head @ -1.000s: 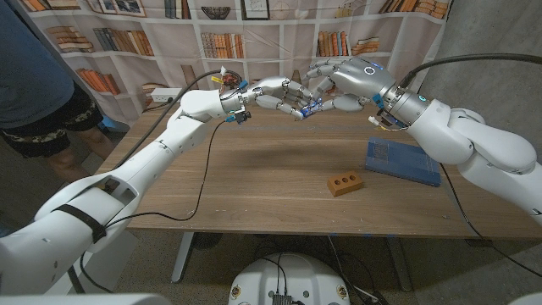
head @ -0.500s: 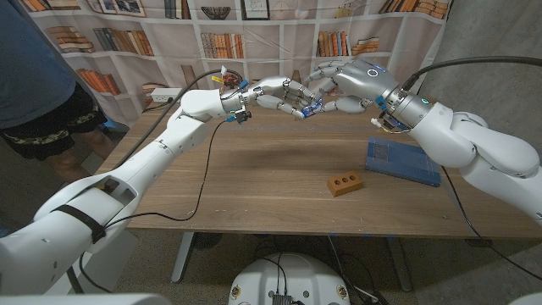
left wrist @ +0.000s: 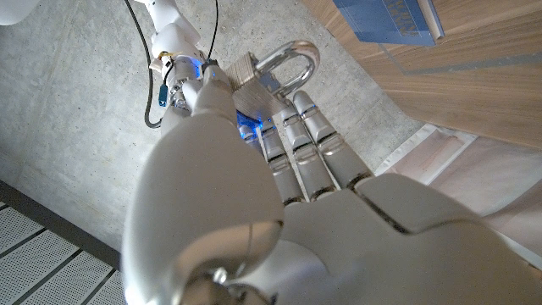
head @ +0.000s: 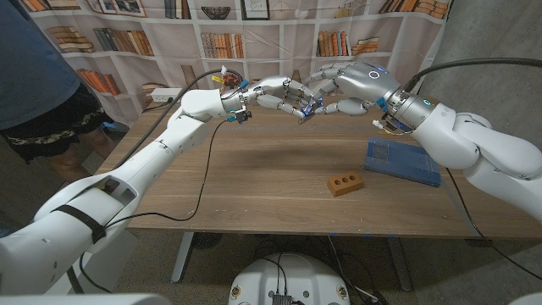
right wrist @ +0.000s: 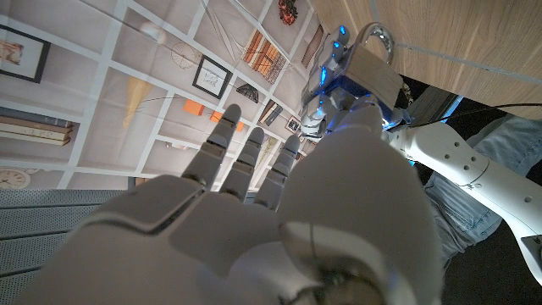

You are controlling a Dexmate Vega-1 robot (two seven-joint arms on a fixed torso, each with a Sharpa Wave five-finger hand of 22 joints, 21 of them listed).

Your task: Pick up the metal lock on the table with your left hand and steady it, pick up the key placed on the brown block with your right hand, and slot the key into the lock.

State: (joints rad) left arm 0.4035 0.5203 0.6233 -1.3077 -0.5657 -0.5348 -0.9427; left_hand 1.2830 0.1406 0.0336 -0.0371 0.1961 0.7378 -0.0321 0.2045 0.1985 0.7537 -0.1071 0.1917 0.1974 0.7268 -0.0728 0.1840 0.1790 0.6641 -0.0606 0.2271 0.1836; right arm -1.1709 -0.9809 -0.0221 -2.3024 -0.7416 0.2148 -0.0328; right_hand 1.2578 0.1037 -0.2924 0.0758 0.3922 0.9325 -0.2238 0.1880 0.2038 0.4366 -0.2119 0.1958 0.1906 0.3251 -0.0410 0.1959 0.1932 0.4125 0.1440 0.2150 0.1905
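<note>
While the left hand grips the metal lock above the table's far edge, the right hand meets it there; key not discernible, right grasp unclear. Brown block sits near the blue pad.

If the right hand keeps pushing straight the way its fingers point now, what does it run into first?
Most likely the metal lock held in the left hand. The right hand points straight at it, fingertips already meeting over the table's far side; whether they touch is unclear.

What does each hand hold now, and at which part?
The left hand holds the metal lock by its body, shackle free. The right hand meets it; a key cannot be told.
</note>
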